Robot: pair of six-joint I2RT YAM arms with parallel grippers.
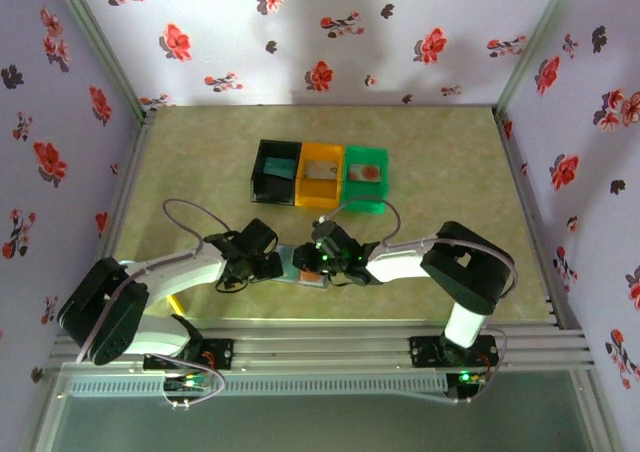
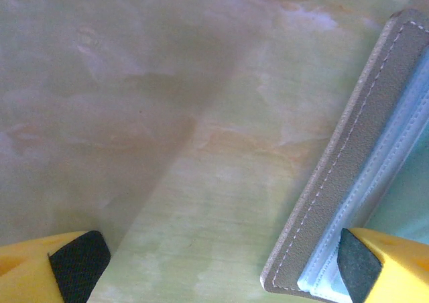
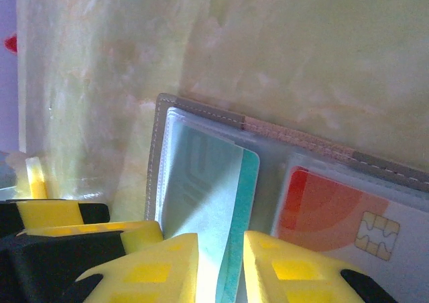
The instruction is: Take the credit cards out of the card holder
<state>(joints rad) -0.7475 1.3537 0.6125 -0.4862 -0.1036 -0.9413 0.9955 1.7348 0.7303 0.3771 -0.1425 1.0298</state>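
left end effector (image 2: 218, 269) open over desk (image 2: 167, 115), card holder (image 2: 348, 155) at 3 o'clock | right end effector (image 3: 221, 249) part open over teal card (image 3: 201, 182)

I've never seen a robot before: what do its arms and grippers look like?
The left arm and right arm are white tubes with black joints, thin grey cables looping alongside and green lights. Gripper fingers are yellow with black pads.
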